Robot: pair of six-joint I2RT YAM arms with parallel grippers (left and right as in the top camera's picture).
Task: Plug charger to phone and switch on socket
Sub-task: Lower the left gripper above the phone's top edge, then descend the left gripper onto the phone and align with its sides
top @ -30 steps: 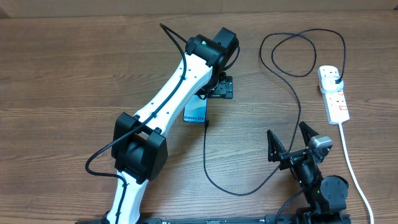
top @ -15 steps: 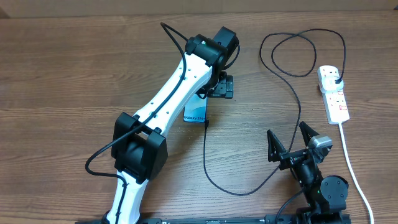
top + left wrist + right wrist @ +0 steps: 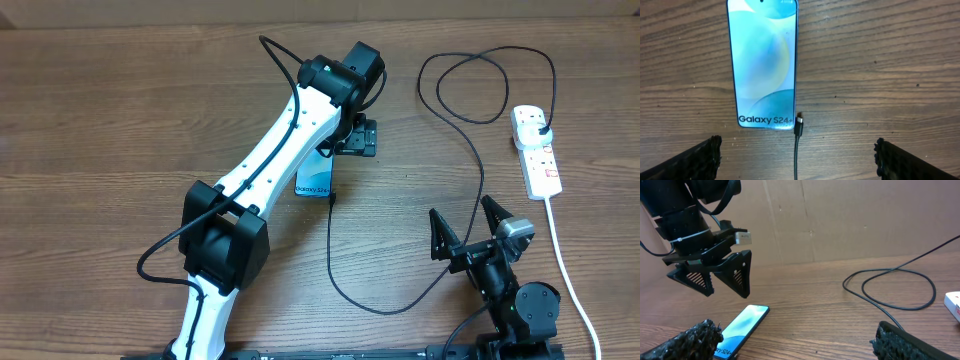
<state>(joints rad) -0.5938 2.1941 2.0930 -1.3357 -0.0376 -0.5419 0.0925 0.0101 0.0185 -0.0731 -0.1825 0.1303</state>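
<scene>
Black charger tip (image 3: 799, 122) lies unplugged by the phone (image 3: 762, 65), left gripper (image 3: 797, 152) hovering wide open and empty, so next it's pinch and line up.

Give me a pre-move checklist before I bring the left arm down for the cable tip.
1. Left gripper jaws open and empty: ok.
2. Charger tip in reach below the left gripper: ok. It lies beside the bottom corner of the phone.
3. Tip seated in the phone's port: not ok, not yet plugged in.
4. Phone flat, screen up, nothing on it: ok.
5. Charger's white plug in the socket: ok, it sits in the end outlet.
6. Socket switched on: cannot tell, the switches are too small to read.
7. Right gripper jaws open and empty: ok.
</scene>
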